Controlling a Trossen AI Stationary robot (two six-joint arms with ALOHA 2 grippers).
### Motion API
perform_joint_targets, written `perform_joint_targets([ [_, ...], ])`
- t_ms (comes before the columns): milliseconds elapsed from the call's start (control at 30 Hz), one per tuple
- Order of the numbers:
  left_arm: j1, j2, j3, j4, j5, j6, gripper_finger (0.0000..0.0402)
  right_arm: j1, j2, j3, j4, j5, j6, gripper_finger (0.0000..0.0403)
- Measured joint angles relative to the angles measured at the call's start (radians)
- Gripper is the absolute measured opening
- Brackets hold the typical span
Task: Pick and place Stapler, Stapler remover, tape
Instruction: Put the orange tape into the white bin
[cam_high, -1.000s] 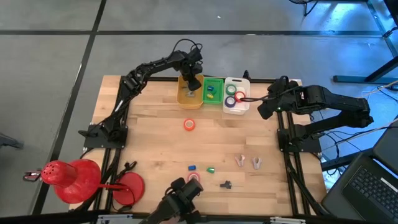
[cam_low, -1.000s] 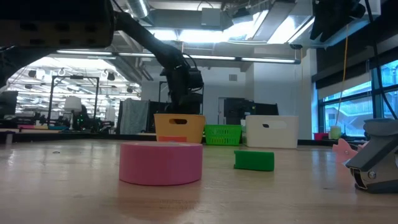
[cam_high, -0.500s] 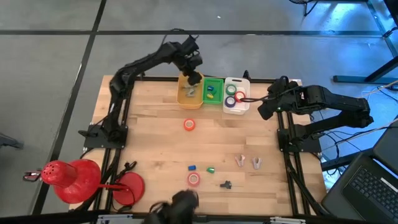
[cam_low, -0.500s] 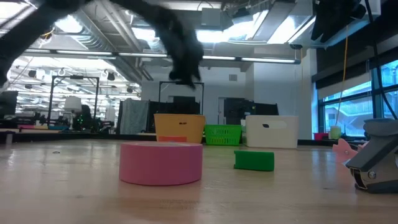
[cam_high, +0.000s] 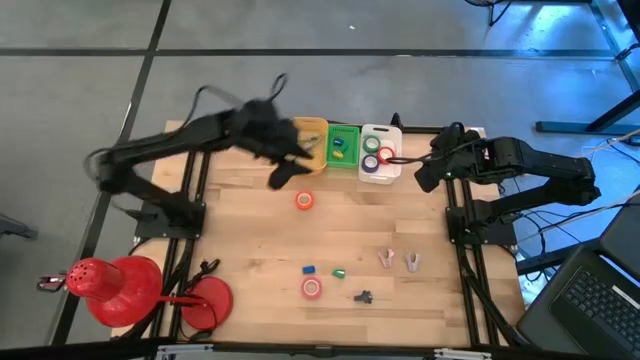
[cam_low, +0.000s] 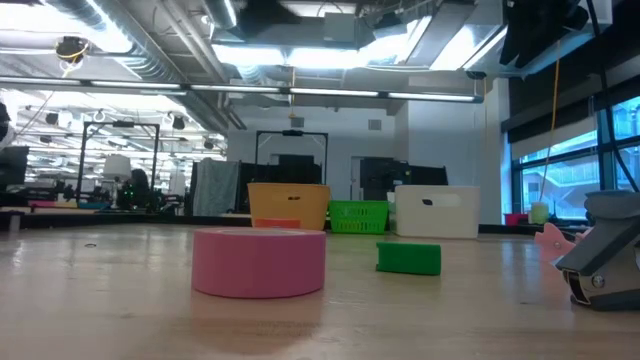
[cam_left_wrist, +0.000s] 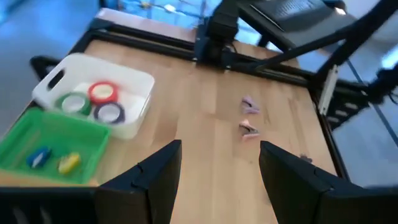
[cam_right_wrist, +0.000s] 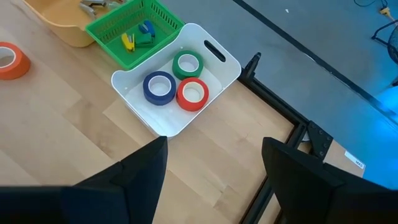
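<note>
Left gripper (cam_high: 283, 172) empty, fingers spread, near tabletop's far edge by yellow bin (cam_high: 310, 146); just risen from the bin. Right gripper (cam_right_wrist: 211, 163) spread, idle.

I see the wooden table (cam_high: 250, 225) carrying three bins in a row along its far edge: a yellow bin (cam_high: 310, 148), a green basket (cam_high: 342, 145) and a white bin (cam_high: 378, 155). Lying loose on the boards are an orange tape roll (cam_high: 305, 200) near the bins, a pink tape roll (cam_high: 313, 288) near the front edge, a blue piece (cam_high: 309, 269) and a green piece (cam_high: 339, 272) just beyond it, a small dark item (cam_high: 363, 296) beside the pink roll, and two pale pink clips (cam_high: 398, 260) toward the right side.
</note>
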Motion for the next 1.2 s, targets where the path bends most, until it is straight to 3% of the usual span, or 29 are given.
perform_joint_targets([
  [200, -0.097, -0.339, -0.427, 0.271, -0.163, -0.243, 0.0205, 0.000, 0.000, 0.000, 0.000, -0.002, 0.000, 0.0263],
  [400, -0.170, -0.559, -0.637, 0.378, -0.268, -0.353, 0.0205, 0.000, 0.000, 0.000, 0.000, -0.007, 0.000, 0.0263],
  [633, -0.219, -0.631, -0.707, 0.344, -0.260, -0.354, 0.0205, 0.024, 0.000, 0.000, 0.067, -0.131, -0.040, 0.0263],
  [867, -0.235, -0.613, -0.720, 0.275, -0.259, -0.251, 0.0205, 0.137, 0.027, 0.000, 0.177, -0.332, -0.060, 0.0263],
  [967, -0.235, -0.607, -0.720, 0.276, -0.259, -0.204, 0.0205, 0.195, 0.063, -0.011, 0.178, -0.360, -0.017, 0.0263],
  [1200, -0.234, -0.605, -0.720, 0.276, -0.260, -0.191, 0.0205, 0.318, 0.114, -0.193, 0.303, -0.442, 0.127, 0.0263],
])
